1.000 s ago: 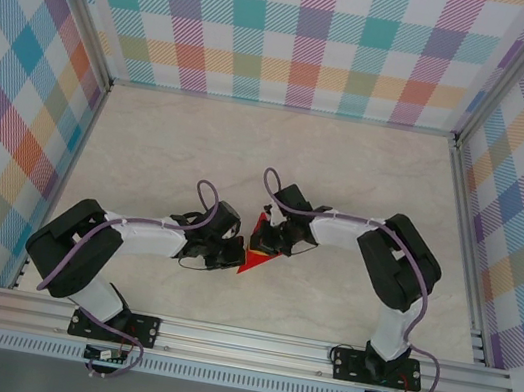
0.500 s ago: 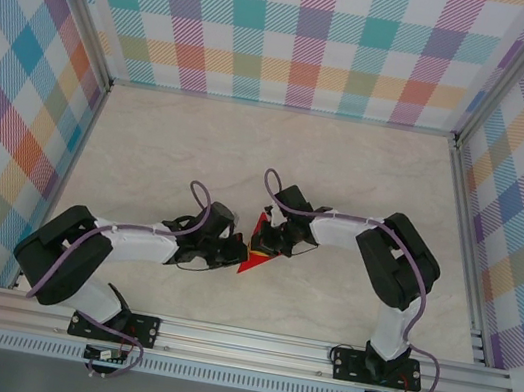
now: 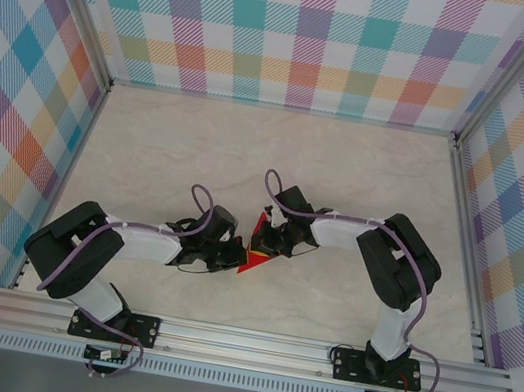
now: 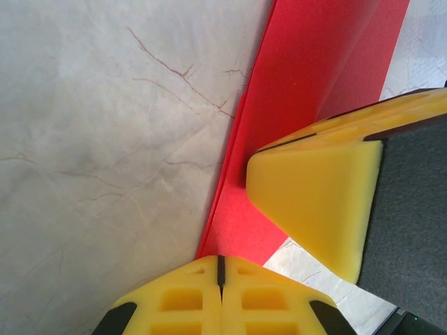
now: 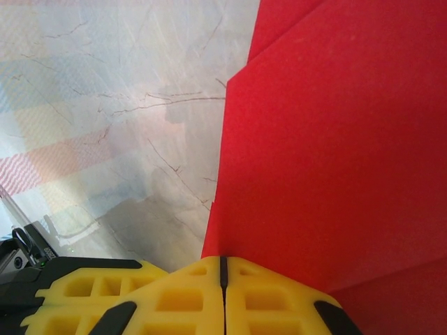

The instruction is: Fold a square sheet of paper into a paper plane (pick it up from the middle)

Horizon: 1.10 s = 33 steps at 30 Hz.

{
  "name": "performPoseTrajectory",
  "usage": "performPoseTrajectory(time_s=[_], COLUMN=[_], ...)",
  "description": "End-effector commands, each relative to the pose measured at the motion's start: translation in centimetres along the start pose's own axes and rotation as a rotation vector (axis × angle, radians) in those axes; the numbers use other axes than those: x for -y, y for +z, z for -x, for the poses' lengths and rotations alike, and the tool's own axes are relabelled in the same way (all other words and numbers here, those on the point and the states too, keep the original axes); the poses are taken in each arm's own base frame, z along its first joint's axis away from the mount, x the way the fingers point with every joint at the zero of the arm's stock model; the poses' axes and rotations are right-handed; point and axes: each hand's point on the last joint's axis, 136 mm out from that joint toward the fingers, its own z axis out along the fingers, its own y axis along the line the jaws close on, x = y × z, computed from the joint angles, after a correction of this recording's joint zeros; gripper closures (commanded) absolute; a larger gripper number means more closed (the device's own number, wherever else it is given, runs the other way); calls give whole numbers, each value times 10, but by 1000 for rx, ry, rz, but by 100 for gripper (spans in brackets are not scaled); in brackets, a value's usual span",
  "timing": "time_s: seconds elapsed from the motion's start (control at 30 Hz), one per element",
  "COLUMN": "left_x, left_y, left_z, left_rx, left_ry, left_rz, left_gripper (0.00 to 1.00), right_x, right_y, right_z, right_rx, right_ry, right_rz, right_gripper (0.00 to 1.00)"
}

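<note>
The red sheet of paper (image 3: 256, 244) lies folded in layers at the table's middle, with a pointed tip toward the near edge. My left gripper (image 3: 239, 251) is shut, its tips resting on the paper's (image 4: 307, 84) left edge. In the left wrist view its jaws (image 4: 221, 269) are closed together over the red corner, with the right gripper's yellow fingers (image 4: 321, 202) just ahead. My right gripper (image 3: 265, 242) is shut too, its tips (image 5: 223, 269) pressed against the paper (image 5: 335, 153) from the right side. A fold edge runs up the paper in the right wrist view.
The pale marbled table (image 3: 279, 158) is ringed by checked walls (image 3: 301, 30) and an aluminium rail (image 3: 247, 341) at the near edge. The left gripper's yellow fingers (image 5: 84, 296) sit close beside the right one.
The left arm's elbow swung outward and came back, while its gripper tip stayed at the paper's left edge. The right arm and the paper have not visibly moved.
</note>
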Motion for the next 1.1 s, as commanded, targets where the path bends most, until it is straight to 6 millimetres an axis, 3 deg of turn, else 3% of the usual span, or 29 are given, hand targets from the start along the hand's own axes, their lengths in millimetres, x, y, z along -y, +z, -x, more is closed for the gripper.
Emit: performPoseTrajectory(time_s=[0.0, 0.17, 0.33, 0.7, 1.07], left_x=[-29, -30, -33, -54, -61], left_y=[1, 1, -1, -8, -7], left_z=[-16, -16, -18, -31, -38], left_rx=[-44, -43, -48, -100, -124], left_ry=[-26, -26, -33, -66, -72], left_rz=[96, 102, 119, 214, 231], left_gripper=[100, 100, 100, 100, 100], right_x=[-13, -5, 15, 61, 89], right_y=[-3, 8, 12, -12, -39], right_z=[-14, -26, -18, 47, 86], right_rx=[-29, -68, -53, 81, 177], right_ry=[-28, 1, 23, 74, 113], right_rz=[51, 39, -55, -91, -88], right_gripper=[94, 94, 95, 95, 95])
